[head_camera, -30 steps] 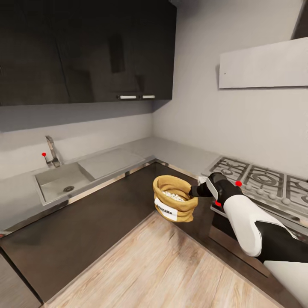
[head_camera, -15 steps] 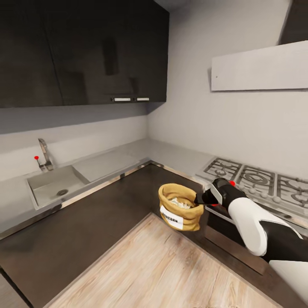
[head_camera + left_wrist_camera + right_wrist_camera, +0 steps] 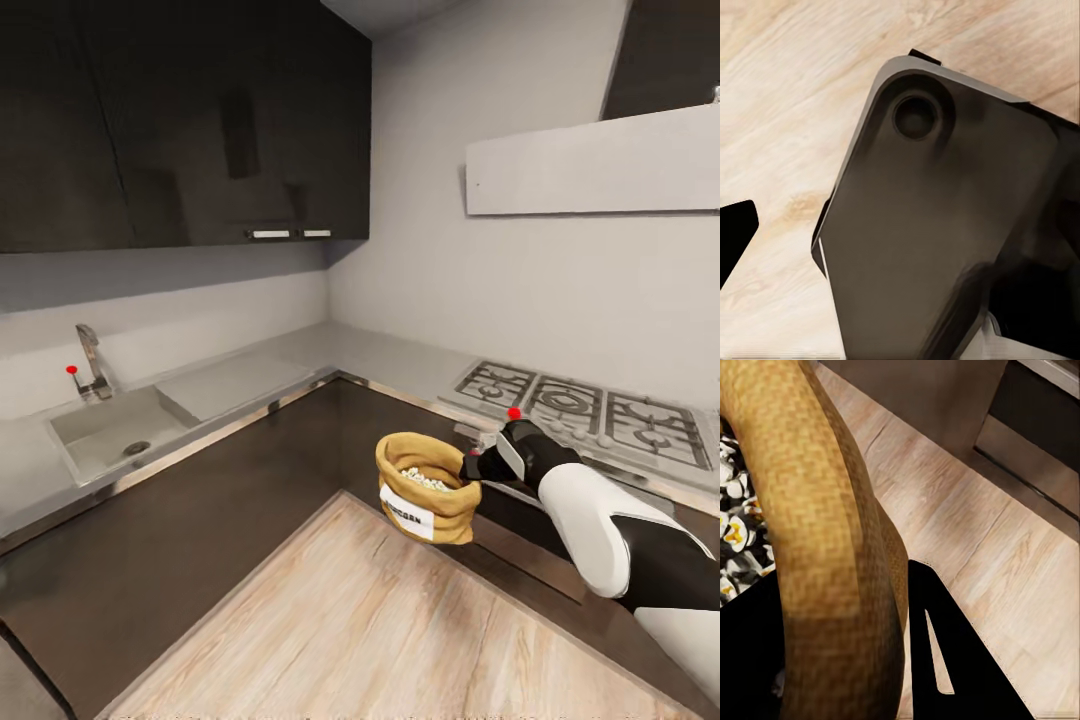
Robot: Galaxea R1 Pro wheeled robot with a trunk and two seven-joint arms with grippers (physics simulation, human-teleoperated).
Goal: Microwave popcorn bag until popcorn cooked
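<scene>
Nearest, at the lower right of the head view, the white and black right arm reaches toward frame centre, and its right claw (image 3: pixel 472 466) is closed down on the rolled rim of the bag (image 3: pixel 425 488). The right wrist view bears this out: one dark finger (image 3: pixel 945 660) lies outside the tan wall of the sack while the rim passes between the pair, so the grip is a pinch on the edge, not a clasp round the body. That hold keeps the mouth upward, and the bag hangs just right of centre, above the wood floor (image 3: pixel 380 620) and clear of any surface, with its white label facing the camera. Inside it the popcorn (image 3: pixel 425 481) shows as pale pieces, whitish with yellow flecks up close (image 3: pixel 735 532). Carrying it by the rim probably keeps the contents from spilling during travel. The left wrist view looks past a dark grey housing to floorboards; whether the left claw is open or closed I cannot tell. Farther back, the grey countertop (image 3: pixel 390 352) wraps the corner, with the hob (image 3: pixel 585 405) at right and the sink (image 3: pixel 110 440) at left. Dark upper cabinets (image 3: pixel 180 120) fill the upper left, and a white hood (image 3: pixel 600 165) hangs at upper right.
</scene>
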